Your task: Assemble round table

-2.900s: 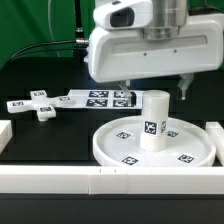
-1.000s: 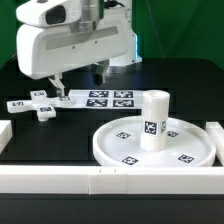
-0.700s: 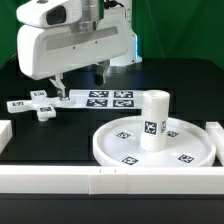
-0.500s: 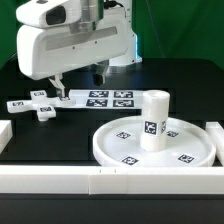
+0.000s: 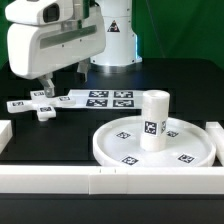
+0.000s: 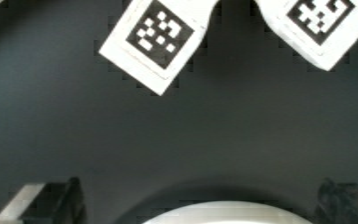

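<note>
gripper points straight down, hanging in the air, nothing held. jaws spread wide: wrist view shows both fingertips with a broad gap between them. white hand body sits level above the fingers. arm base column stands upright behind the gripper, toward the exterior view's right.

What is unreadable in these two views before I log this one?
Exterior view: whether the leg is fastened into the disc; the joint is too small.
Wrist view: pale rounded shape, blurred and cut by the frame edge; unidentifiable.
Wrist view: tagged white pieces, cropped by the edge; which parts they are is unclear.
</note>
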Action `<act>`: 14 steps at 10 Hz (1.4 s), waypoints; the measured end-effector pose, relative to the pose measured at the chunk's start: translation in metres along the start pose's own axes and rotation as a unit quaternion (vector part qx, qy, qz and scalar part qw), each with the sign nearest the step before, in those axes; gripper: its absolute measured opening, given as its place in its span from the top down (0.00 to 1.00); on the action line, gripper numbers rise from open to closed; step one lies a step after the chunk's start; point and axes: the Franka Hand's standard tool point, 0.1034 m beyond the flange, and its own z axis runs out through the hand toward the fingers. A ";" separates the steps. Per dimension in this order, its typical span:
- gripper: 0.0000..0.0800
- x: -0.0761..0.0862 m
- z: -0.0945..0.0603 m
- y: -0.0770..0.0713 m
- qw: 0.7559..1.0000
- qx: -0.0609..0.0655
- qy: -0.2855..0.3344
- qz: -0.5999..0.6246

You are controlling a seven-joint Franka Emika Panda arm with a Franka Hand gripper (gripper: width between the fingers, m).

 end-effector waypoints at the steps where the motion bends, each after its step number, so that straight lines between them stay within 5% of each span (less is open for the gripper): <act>1: 0.19 -0.002 0.001 0.001 1.000 -0.001 0.000 -0.014; 3: 0.19 -0.022 0.004 0.007 0.994 -0.020 0.003 -0.110; 5: 0.19 -0.046 0.008 0.007 0.992 -0.013 0.001 -0.127; 9: 0.19 -0.048 0.010 0.006 0.993 -0.007 0.000 -0.117; 14: 0.19 -0.073 0.025 -0.007 0.987 -0.017 0.000 -0.159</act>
